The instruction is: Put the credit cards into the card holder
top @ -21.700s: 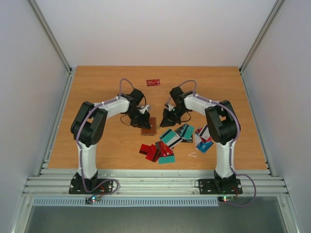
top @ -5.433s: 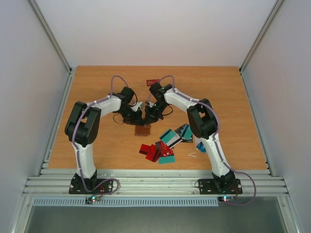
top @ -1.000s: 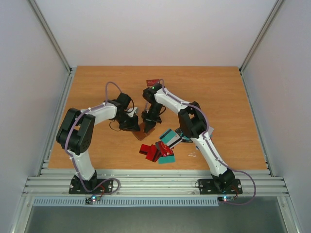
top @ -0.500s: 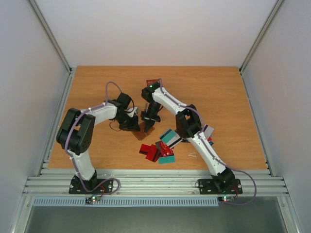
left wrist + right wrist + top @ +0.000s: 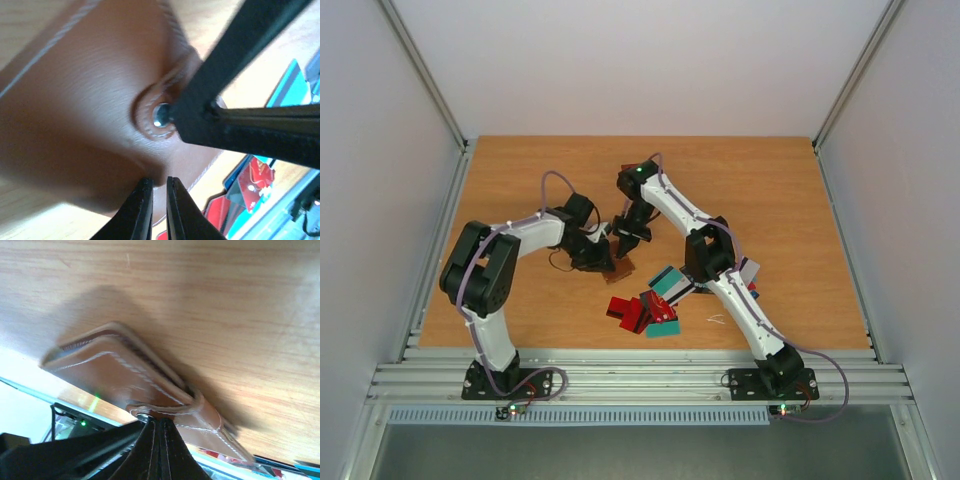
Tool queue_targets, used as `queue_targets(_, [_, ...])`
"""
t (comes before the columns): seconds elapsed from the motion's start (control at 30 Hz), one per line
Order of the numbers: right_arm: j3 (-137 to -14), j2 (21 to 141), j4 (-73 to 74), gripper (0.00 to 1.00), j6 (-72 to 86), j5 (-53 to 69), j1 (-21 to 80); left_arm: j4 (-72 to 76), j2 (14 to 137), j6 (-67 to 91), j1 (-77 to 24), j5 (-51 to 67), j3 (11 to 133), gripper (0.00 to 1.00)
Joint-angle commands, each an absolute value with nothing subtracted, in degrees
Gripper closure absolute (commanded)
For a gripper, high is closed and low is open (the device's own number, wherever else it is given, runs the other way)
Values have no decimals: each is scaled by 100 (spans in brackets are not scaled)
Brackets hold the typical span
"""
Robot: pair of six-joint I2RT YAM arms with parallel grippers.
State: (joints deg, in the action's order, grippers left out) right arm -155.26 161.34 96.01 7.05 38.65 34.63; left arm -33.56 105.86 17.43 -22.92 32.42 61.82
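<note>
The brown card holder (image 5: 621, 268) lies at mid table and fills the left wrist view (image 5: 90, 100). My left gripper (image 5: 604, 258) is shut on its lower edge, with leather pinched between the tips (image 5: 159, 181). From the far side my right gripper (image 5: 626, 238) comes down shut, its tips (image 5: 155, 423) against the strap by the light stud (image 5: 161, 114). The holder's open stitched edge (image 5: 85, 347) shows in the right wrist view. Credit cards in red and teal lie in a loose heap (image 5: 645, 310) nearer the front, and red ones (image 5: 252, 182) show past the holder.
More cards (image 5: 745, 276) lie to the right, partly under the right arm's forearm (image 5: 720, 262). The left arm's elbow (image 5: 480, 262) bends out to the left. The wooden table (image 5: 790, 200) is walled by white panels on three sides.
My right gripper has moved to the left, its jaws closing fully. The card holder has shifted slightly. The left gripper is shut a little less tightly than before.
</note>
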Motion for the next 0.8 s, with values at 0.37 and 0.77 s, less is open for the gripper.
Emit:
queue_targets(0.37, [-15281, 17049, 9593, 99, 444, 2963, 3673, -3505, 10668, 1937, -2531, 3361, 6332, 85])
queue_targets(0.77, [-14502, 16382, 9032, 99, 94, 2978, 3657, -3689, 9897, 1852, -2347, 2375, 6389, 67])
